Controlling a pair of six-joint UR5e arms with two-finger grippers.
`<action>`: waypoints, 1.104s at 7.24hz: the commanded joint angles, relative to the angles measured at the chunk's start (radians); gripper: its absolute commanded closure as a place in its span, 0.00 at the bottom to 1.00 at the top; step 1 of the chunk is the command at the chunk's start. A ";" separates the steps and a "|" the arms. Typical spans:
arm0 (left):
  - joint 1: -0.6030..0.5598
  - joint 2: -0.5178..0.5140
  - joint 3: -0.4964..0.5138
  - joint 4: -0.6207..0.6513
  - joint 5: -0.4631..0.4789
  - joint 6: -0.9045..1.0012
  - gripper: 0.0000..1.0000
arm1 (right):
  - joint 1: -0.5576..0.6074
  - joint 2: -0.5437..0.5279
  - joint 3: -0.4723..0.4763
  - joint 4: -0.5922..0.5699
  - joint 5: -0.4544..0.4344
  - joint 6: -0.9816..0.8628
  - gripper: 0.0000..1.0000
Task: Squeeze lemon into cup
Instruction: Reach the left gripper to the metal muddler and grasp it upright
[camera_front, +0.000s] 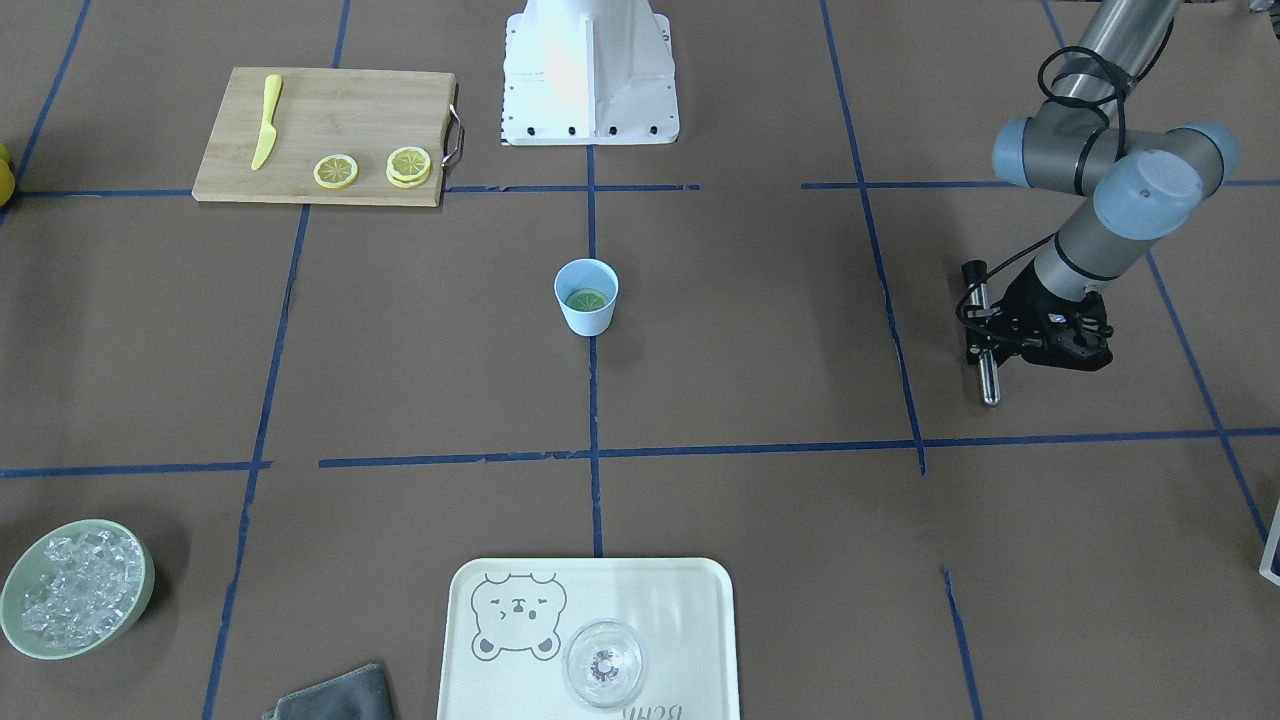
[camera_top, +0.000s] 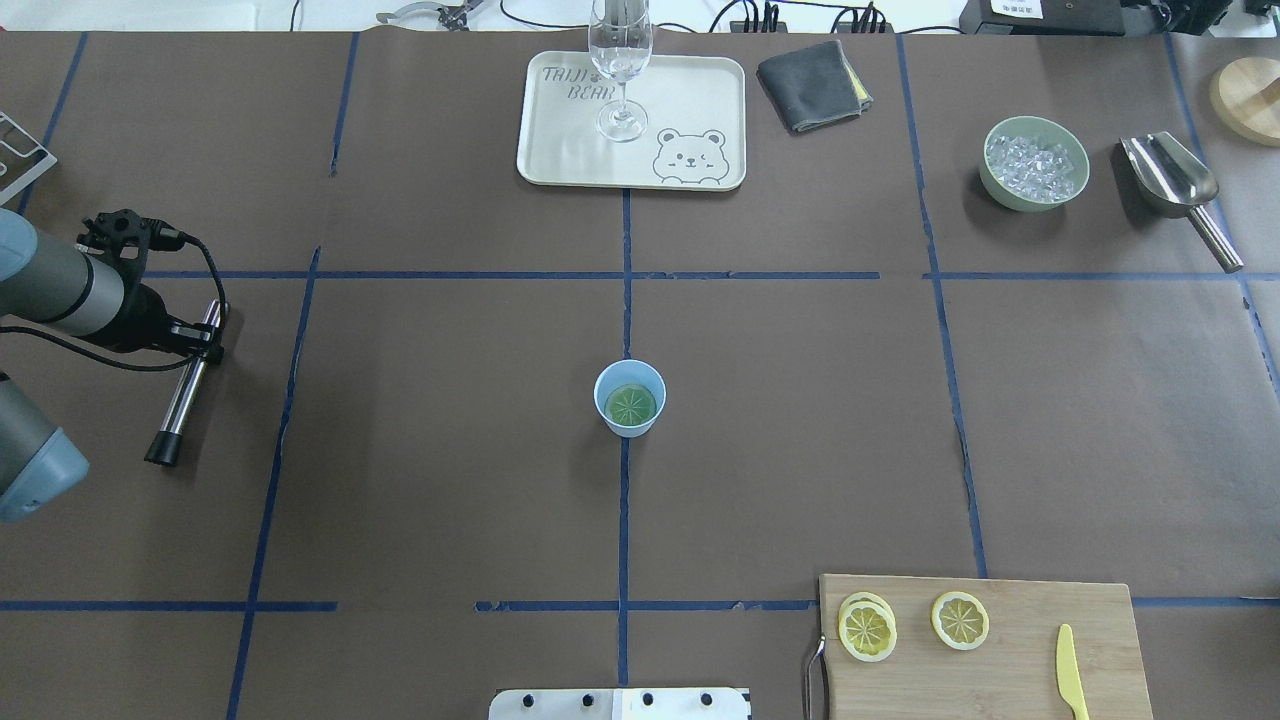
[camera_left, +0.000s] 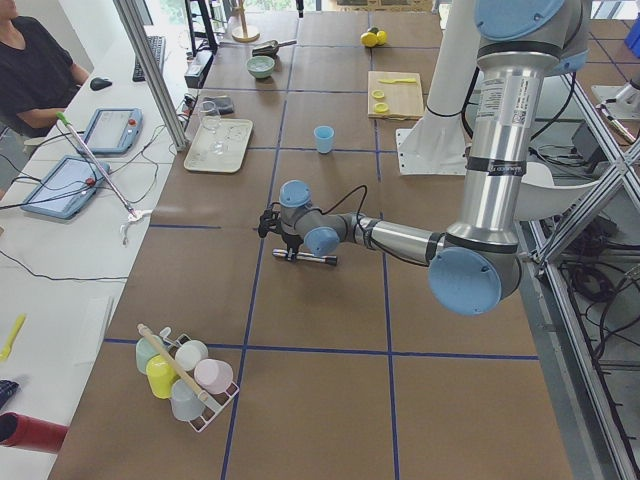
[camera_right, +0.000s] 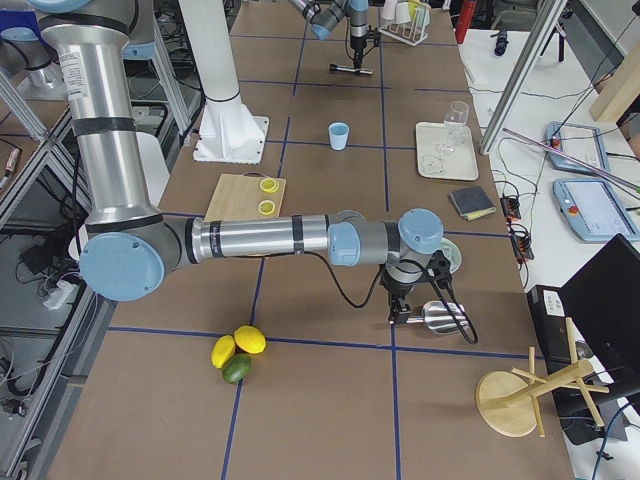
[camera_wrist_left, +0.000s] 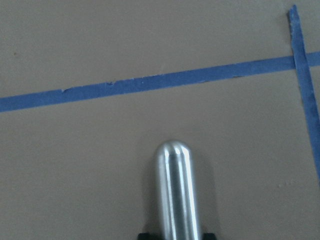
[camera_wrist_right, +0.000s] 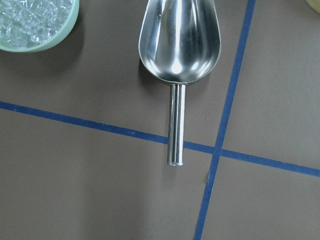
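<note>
The light-blue cup (camera_top: 630, 398) stands upright at the table's centre, also in the front view (camera_front: 586, 297). One lemon slice (camera_top: 630, 405) lies flat in its bottom and looks greenish there. More lemon slices (camera_top: 867, 628) (camera_top: 960, 620) lie on the wooden cutting board (camera_top: 1000, 680). My left gripper (camera_top: 203, 338) is far to the cup's left, shut on a metal rod (camera_top: 183, 395) that lies flat on the table. My right gripper (camera_right: 402, 305) shows only in the exterior right view, above a steel scoop (camera_wrist_right: 179, 40); I cannot tell if it is open or shut.
A yellow plastic knife (camera_top: 1070, 672) lies on the board. A pale green bowl (camera_top: 1035, 163) of ice stands at the far right beside the scoop (camera_top: 1170, 180). A cream tray (camera_top: 560, 150) with a clear glass (camera_top: 620, 60) and a grey cloth (camera_top: 812, 72) lie at the far edge.
</note>
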 joint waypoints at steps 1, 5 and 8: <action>-0.002 0.003 -0.014 0.003 0.001 -0.002 1.00 | 0.000 0.001 0.001 0.000 0.000 0.000 0.00; -0.026 -0.092 -0.109 0.009 0.143 0.012 1.00 | 0.000 -0.001 0.006 0.000 0.000 0.000 0.00; -0.041 -0.210 -0.106 0.016 0.291 -0.010 1.00 | 0.000 -0.002 0.018 0.000 0.002 0.000 0.00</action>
